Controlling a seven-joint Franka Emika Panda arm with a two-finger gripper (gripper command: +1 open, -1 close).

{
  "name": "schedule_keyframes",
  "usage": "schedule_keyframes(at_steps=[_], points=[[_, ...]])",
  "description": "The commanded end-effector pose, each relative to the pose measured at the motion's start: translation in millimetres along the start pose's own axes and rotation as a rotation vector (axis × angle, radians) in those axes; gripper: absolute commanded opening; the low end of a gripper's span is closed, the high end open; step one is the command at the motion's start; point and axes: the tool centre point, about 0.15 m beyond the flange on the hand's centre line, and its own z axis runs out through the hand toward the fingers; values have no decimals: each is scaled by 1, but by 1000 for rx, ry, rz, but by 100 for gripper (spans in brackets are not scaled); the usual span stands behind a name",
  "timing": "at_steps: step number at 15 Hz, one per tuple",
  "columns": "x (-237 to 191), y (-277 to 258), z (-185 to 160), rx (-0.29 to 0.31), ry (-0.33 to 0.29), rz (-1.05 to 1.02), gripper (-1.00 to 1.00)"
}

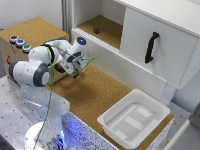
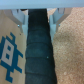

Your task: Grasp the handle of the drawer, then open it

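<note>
The arm is reaching across to the low wooden box (image 1: 20, 47) that carries the round coloured buttons (image 1: 20, 43), and its gripper (image 1: 75, 71) is pressing in against the box's pale front, at the exterior view's left. That front is the drawer (image 2: 10, 55), and from the room side the arm's own body is hiding most of it, so I cannot say from there whether it has slid out at all.

The wrist view is telling more. The black bar of the handle (image 2: 40, 50) is running straight down the middle between the two pale fingers (image 2: 19, 17), one on each side of it, with the wood front and its blue pixel figure (image 2: 10, 52) just beside. The fingers are looking clamped onto the bar, though the blur is making actual contact hard to confirm.

So the grasp is seemingly made, or all but made. What is left, as I am judging it, is the pull itself: drawing the drawer out over the cork desk (image 1: 95, 95), towards the white tub (image 1: 134, 120).
</note>
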Motion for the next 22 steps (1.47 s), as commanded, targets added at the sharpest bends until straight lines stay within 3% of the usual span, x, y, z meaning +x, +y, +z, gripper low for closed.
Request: schedule_keyframes(at_steps=[1,9,10,14,22], points=[[21,59,3,2,13,26,-100],[24,78,-9,-14,28,68,-100],[25,80,-11,-17,20,66,100],[26,66,-6,-25,-53,-6,100],[26,44,-17,-40,-58,-56,100]])
